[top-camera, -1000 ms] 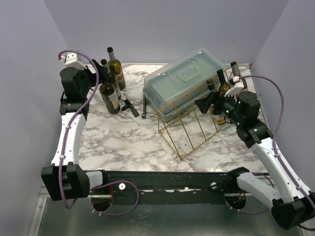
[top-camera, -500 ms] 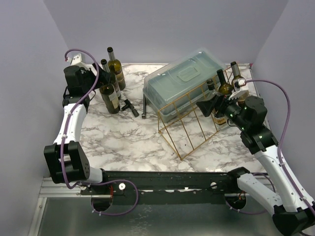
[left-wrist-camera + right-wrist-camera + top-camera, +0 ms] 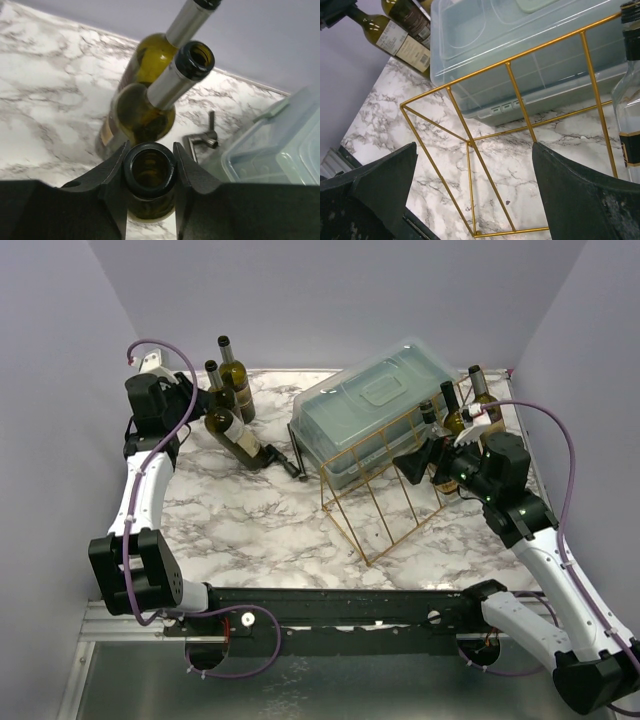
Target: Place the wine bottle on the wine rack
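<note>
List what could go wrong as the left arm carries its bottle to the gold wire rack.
1. The left gripper pinches the tilted wine bottle only at its mouth; the body may swing or slip.
2. A neighbour bottle stands close beside it and could get knocked over.
3. The wine rack is thin wire, and the open right gripper is not holding it, so it might shift.

White arm links (image 3: 140,505), black joints, purple cables (image 3: 567,455), black left pincer (image 3: 150,157)
</note>
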Controlling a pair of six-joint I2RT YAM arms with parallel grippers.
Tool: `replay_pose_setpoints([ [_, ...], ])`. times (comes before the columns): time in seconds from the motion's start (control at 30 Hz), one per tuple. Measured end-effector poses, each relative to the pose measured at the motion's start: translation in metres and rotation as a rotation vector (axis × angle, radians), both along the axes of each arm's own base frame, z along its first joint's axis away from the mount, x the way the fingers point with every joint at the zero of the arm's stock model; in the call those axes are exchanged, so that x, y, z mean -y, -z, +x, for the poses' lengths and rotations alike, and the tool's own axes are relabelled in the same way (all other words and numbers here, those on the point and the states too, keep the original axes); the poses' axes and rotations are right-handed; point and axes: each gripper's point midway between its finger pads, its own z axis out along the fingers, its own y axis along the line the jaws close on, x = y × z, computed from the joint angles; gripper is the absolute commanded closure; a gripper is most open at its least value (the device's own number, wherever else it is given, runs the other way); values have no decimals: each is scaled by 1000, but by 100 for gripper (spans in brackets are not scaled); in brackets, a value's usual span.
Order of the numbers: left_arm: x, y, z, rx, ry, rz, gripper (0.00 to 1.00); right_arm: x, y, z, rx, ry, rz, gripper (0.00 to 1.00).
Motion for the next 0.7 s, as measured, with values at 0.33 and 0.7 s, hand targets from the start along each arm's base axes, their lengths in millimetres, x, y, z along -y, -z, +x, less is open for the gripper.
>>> replay_pose_setpoints([
  [0.33, 18, -8, -21, -27, 60, -32, 95, -17, 9, -7, -46, -110, 16, 0],
  [0.7, 41, -48, -44, 94, 220, -8, 100, -59, -6, -10, -75, -270, 72, 0],
])
